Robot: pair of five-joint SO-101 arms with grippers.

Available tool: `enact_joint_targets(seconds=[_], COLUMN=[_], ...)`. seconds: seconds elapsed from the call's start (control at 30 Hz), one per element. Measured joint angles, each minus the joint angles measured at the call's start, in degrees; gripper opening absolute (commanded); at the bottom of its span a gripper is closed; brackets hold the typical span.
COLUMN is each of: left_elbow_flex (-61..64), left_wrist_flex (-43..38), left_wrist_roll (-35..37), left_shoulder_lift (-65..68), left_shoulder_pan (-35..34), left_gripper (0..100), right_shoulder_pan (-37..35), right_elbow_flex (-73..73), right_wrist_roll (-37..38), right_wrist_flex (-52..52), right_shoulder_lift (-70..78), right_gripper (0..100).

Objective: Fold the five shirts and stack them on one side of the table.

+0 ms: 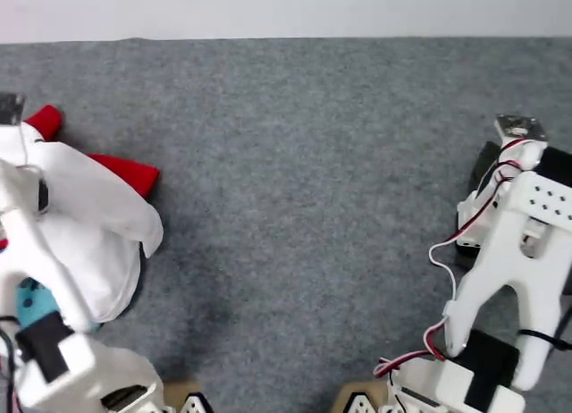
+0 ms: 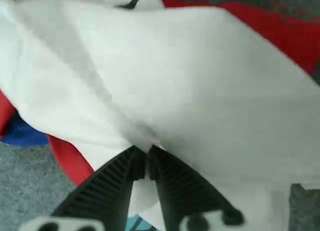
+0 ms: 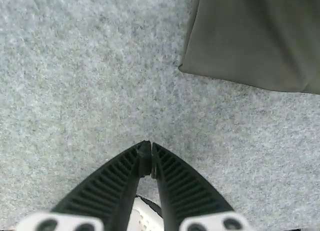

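A pile of shirts lies at the table's left edge, with a white shirt on top. A red shirt sticks out from under it toward the far side, and a teal patch shows at the near side. In the left wrist view my left gripper is shut on a fold of the white shirt, with red cloth and blue cloth beneath. My right gripper is shut and holds nothing, well above the mat near a dark shirt.
A grey mat covers the table. The dark shirt lies at the right edge under the right arm. The left arm stands over the pile. A white wall runs along the far edge.
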Motion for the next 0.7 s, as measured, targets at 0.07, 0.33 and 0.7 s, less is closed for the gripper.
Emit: enact_joint_targets(seconds=[0.07,0.33,0.7], left_elbow_flex=[-1.93,-5.54,-5.54], left_wrist_flex=[2.73,5.36,-4.40], left_wrist_roll=[2.11,16.00,19.43], left_shoulder_lift=[-4.48,-19.78,-5.01], left_shoulder_pan=[2.90,25.41,66.02], left_gripper=[0,0,1], right_shoulder_pan=[0.00,0.00,0.00], right_elbow_flex=[0.00,0.00,0.00], right_wrist_roll=[0.00,0.00,0.00], right_wrist_flex=[0.00,0.00,0.00], right_shoulder_lift=[0.00,0.00,0.00], right_gripper=[0.9,0.9,0.9])
